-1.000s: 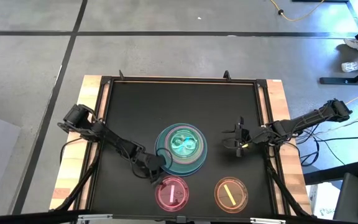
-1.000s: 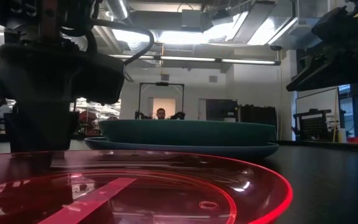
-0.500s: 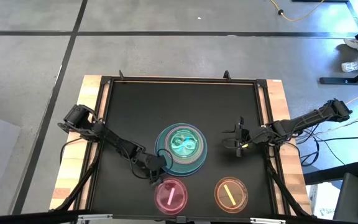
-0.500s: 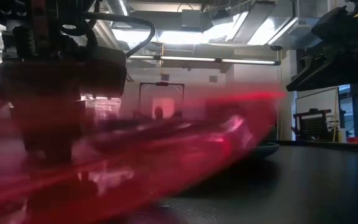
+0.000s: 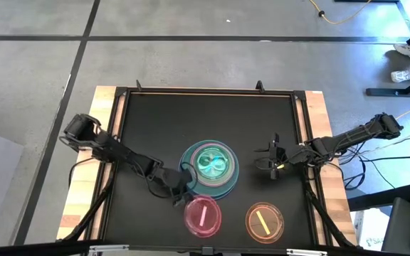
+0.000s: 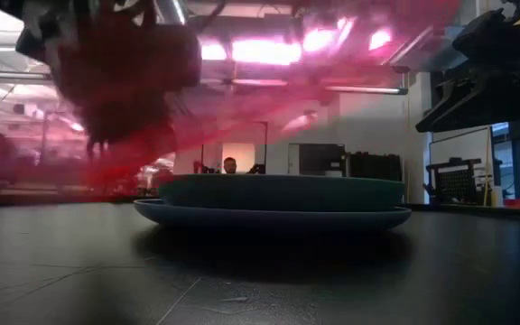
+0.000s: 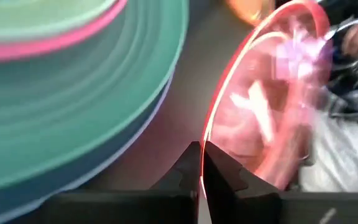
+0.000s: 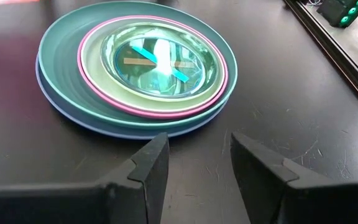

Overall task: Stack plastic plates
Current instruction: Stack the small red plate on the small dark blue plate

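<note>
A stack of plastic plates (image 5: 209, 169) rests on the black table's middle: blue-grey at the bottom, then teal, pink and pale mint, with translucent green and blue dishes (image 8: 157, 59) on top. A translucent pink dish (image 5: 203, 217) with a centre stripe hangs just near of the stack, and my left gripper (image 5: 182, 195) is shut on it. In the low view the pink dish (image 6: 269, 81) shows blurred, above the table. An orange dish (image 5: 264, 221) lies flat near the front edge. My right gripper (image 5: 272, 165) stands open to the right of the stack, holding nothing. My left gripper pinches the pink dish's rim (image 7: 205, 144) between its two shut fingers, at the dish's left edge. The fingers reach in from the table's left, slanting down. The dish is tilted and lifted clear of the table, beside the stack's near edge.
Wooden strips (image 5: 84, 192) border the black table top on both sides, with a raised frame (image 5: 205, 91) along the far edge. Bare black surface lies far of the stack and between the stack and my right gripper. A person shows far off in the room (image 6: 231, 164).
My left gripper has shut on the pink dish's rim and gone up and a little toward the stack. The dish, which lay flat on the table, has tipped and come up clear of it.
</note>
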You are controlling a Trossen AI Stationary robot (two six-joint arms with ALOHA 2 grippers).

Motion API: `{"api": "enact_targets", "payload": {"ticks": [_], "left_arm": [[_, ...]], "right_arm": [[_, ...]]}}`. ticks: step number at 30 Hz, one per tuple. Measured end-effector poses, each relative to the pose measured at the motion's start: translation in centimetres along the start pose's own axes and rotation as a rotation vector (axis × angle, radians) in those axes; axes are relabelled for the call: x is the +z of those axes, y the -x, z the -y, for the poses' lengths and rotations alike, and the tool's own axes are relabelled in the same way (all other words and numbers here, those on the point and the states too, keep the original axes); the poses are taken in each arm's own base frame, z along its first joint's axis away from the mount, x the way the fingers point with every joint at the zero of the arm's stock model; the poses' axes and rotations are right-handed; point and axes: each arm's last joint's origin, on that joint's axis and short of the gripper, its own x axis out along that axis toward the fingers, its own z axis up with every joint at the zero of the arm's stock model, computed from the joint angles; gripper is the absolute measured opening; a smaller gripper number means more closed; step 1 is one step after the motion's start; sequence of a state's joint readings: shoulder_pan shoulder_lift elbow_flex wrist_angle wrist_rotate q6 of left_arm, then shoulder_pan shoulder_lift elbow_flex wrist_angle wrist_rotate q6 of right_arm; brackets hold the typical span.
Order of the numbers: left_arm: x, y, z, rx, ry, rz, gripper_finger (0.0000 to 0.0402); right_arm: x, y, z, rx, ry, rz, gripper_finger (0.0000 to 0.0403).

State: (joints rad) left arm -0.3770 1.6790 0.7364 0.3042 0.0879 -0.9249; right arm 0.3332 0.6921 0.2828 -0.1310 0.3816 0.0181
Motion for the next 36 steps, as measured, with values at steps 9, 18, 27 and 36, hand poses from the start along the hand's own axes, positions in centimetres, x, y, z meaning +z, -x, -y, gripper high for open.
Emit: {"api": "enact_targets", "payload": {"ticks": [9,18,27,36], "left_arm": [[3.6,2.1,-0.9,0.161,-0.027,0.317,0.0005],[6.2,3.0,-3.2,0.307,-0.008,0.459,0.0005],[7.6,3.5,-4.9,0.279,-0.012,0.393,0.0005],[7.8,4.1,-6.9,0.396,0.033,0.329,0.0013]], "right_arm": [[0.0,0.0,0.0,0.001,0.000,0.001,0.0165],[0.0,0.0,0.0,0.000,0.000,-0.001,0.0165],[-0.1,0.0,0.0,0.000,0.003,-0.007,0.0165],[-0.1,0.0,0.0,0.001,0.003,-0.006,0.0165]]}}
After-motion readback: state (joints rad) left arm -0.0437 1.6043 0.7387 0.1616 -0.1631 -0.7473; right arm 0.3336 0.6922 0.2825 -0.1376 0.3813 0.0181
